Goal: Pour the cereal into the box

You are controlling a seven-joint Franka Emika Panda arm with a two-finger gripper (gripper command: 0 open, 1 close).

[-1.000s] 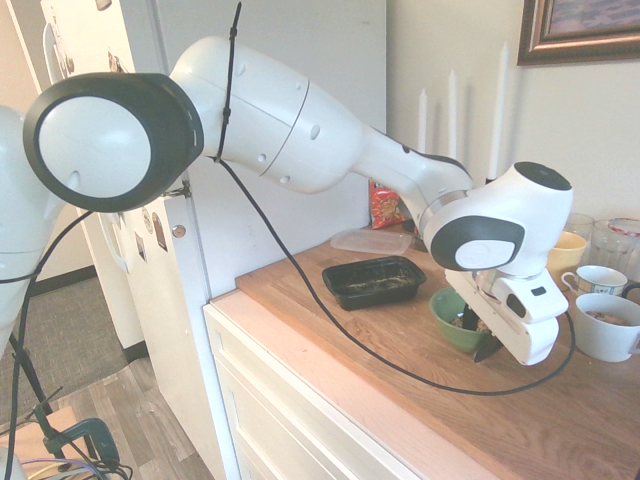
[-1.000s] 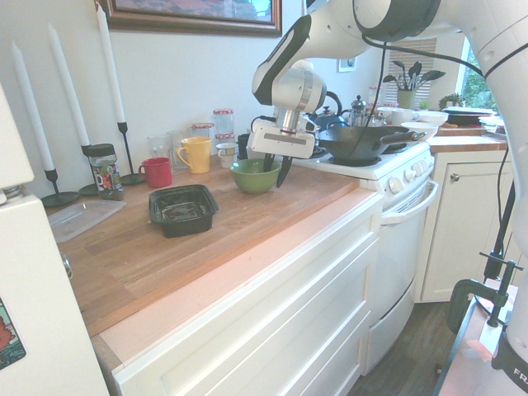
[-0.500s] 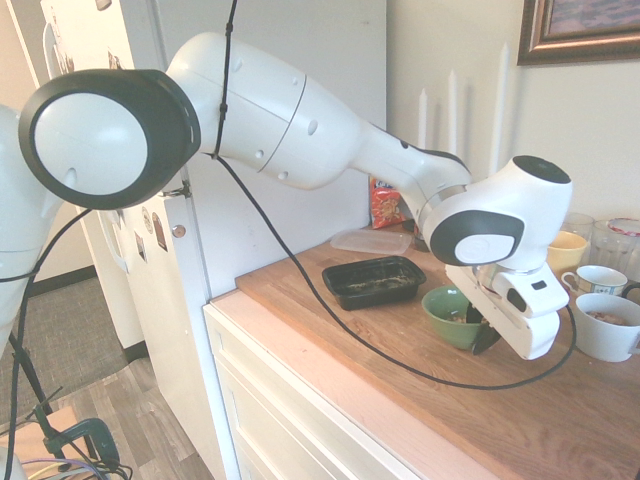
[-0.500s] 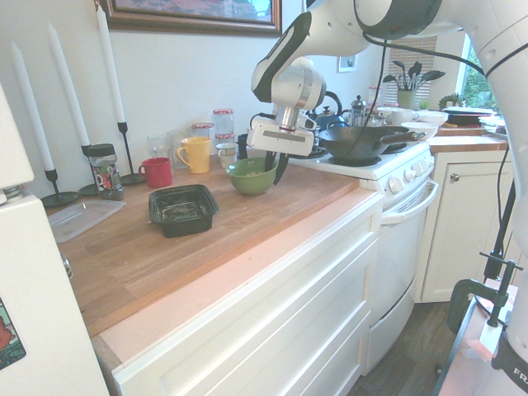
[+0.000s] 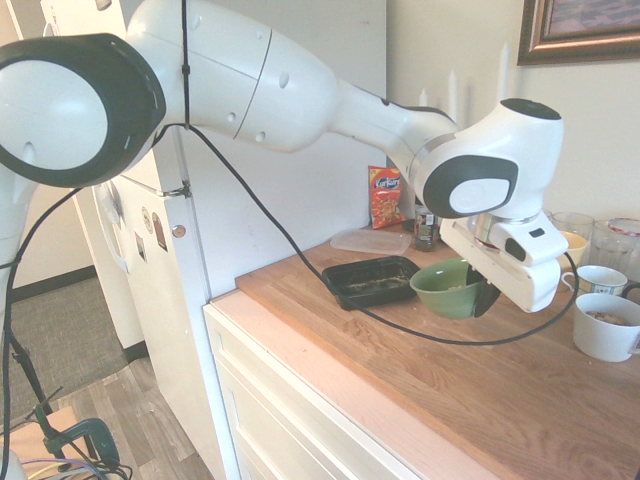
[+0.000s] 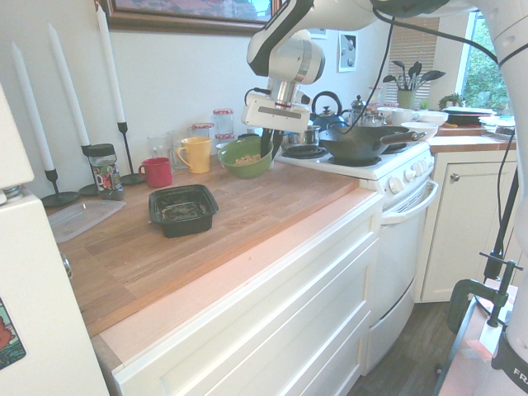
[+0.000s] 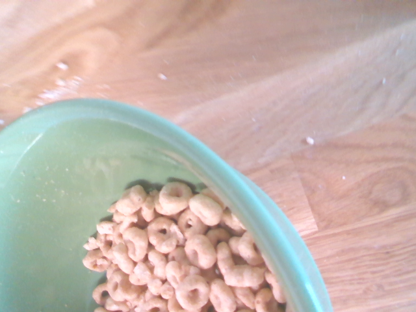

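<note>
From my remote station, first exterior view, left to right: the box (image 5: pixel 373 281), a shallow black tray, rests flat on the wooden counter (image 5: pixel 480 385). At its 3 o'clock, just beside it, the green bowl (image 5: pixel 449 288) hangs clear of the counter, tilted. My gripper (image 5: pixel 487 298) grips the bowl's rim at the bowl's 3 o'clock, fingers closed on it. A white mug (image 5: pixel 604 326) stands at the gripper's 3 o'clock.

Second exterior view, left to right: the box (image 6: pixel 183 209) lies at the bowl's 8 o'clock, well apart; the bowl (image 6: pixel 245 156) is raised, with the gripper (image 6: pixel 268 145) clamped on its rim.

Wrist view: the cereal (image 7: pixel 186 258), tan rings, sits heaped inside the bowl (image 7: pixel 58 188), above the counter (image 7: pixel 338 143).
</note>
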